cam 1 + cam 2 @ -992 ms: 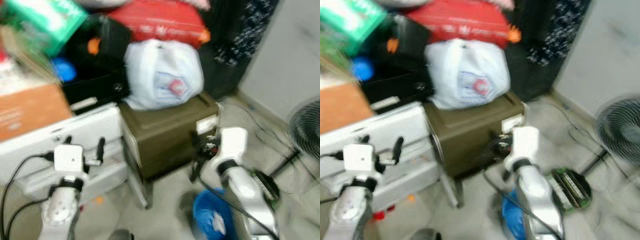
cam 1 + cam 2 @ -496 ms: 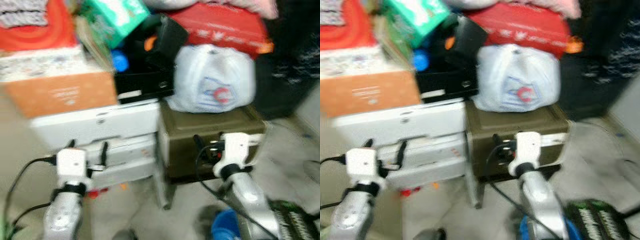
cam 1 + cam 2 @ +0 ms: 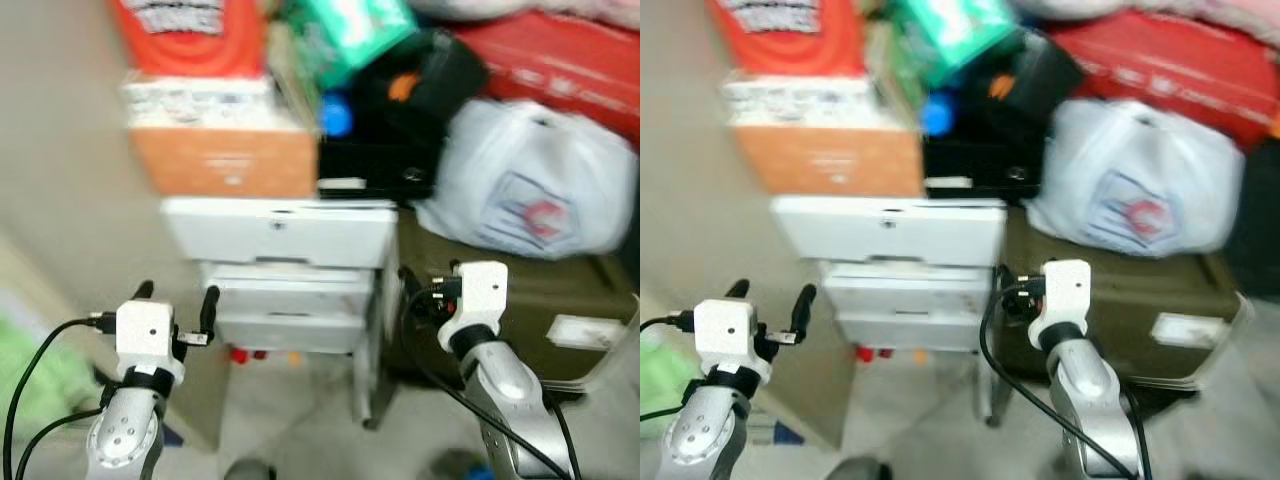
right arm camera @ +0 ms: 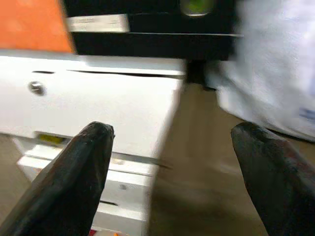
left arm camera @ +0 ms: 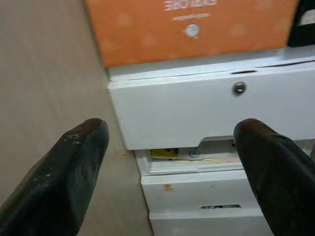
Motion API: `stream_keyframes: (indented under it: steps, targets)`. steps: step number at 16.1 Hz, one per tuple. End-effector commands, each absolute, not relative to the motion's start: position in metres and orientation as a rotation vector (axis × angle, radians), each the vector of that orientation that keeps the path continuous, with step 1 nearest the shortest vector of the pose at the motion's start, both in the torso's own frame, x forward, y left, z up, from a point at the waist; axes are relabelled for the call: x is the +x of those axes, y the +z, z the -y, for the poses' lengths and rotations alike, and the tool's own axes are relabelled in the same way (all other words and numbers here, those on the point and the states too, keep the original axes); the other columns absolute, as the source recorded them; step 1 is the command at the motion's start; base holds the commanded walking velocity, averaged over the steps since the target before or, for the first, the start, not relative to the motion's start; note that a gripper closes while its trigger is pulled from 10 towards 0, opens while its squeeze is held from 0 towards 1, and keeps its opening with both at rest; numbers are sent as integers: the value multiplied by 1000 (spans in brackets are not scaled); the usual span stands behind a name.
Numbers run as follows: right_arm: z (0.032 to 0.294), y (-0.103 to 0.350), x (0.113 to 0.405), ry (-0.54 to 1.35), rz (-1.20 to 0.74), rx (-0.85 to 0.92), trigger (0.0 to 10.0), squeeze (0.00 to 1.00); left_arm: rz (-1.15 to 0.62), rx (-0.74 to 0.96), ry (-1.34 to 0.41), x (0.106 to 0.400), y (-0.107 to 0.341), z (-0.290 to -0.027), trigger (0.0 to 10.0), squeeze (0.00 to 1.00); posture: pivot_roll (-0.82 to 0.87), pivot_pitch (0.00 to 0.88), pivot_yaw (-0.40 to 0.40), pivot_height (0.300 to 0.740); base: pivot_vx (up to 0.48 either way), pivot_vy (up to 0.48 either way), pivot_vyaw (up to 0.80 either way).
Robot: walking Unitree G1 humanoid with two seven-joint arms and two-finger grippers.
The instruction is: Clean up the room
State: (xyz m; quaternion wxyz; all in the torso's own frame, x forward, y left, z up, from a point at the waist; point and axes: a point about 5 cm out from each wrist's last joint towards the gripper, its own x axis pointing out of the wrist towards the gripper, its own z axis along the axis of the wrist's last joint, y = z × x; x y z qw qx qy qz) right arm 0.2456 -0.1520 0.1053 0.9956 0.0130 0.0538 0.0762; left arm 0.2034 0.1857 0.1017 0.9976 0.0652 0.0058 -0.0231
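Observation:
A blurred pile of household things stands before me. A white drawer unit [image 3: 290, 235] carries an orange box [image 3: 225, 160], with a black bag [image 3: 420, 95] and a green pack [image 3: 350, 30] above. To its right a white plastic bag [image 3: 525, 190] rests on an olive-brown case [image 3: 510, 300]. My left gripper [image 3: 175, 298] is open and holds nothing, low in front of the drawers' left side [image 5: 197, 105]. My right gripper [image 3: 420, 295] is open too, level with the gap between the drawers [image 4: 98, 108] and the case [image 4: 197, 162].
A beige wall [image 3: 60, 150] runs along the left. Small red and orange bits [image 3: 255, 354] lie on the floor under the drawers. A red bag [image 3: 570, 55] tops the pile at right. Something green [image 3: 30, 365] shows low on the left. Grey floor [image 3: 300, 430] lies below.
The camera has swung left, so the pile now sits further right in view and the wall has come in. The fan has passed out of view, and the blue bucket almost has. Both grippers stay open.

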Motion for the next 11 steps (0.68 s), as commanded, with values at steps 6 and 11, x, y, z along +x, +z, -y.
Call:
stream_keyframes:
  steps: [6, 11]
  targets:
    - [148, 106, 248, 171, -111, 32, 10000, 0, -45, 121, -121, 198, 100, -185, 10000, 0, -13, 70, -50, 740, 0, 0, 800]
    - [149, 107, 249, 175, -110, 20, 10000, 0, -60, 93, -132, 194, 98, -185, 10000, 0, -9, 77, -56, 740, 0, 0, 800]
